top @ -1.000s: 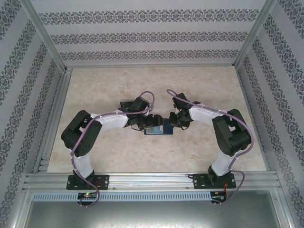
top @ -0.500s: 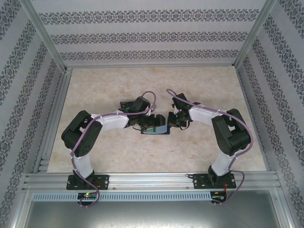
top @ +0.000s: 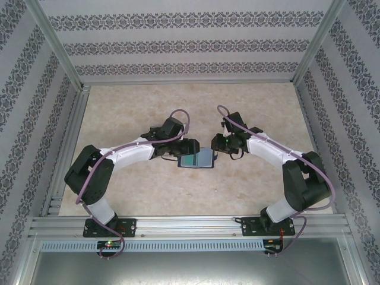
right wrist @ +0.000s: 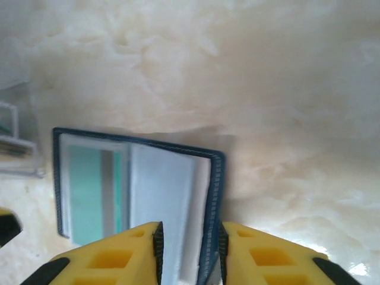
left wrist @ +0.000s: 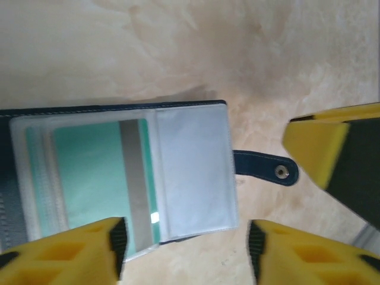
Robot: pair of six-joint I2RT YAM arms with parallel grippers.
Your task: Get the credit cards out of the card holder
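Right claw (right wrist: 189, 237) | nothing between its fingers (right wrist: 119, 258)

Navy card holder (top: 198, 159) open on table (top: 130, 107); teal credit card (left wrist: 89, 178) sleeved inside, perhaps more behind.

Wearing white shells (top: 130, 153) between black joints (top: 89, 175), trailing purple cables (top: 176, 111) (one looping over each wrist), and ending in blocky yellow fingers (left wrist: 65, 252).

Beige marbled tbl (top: 178, 190), open card holder (top: 198, 158) lying mid-tbl
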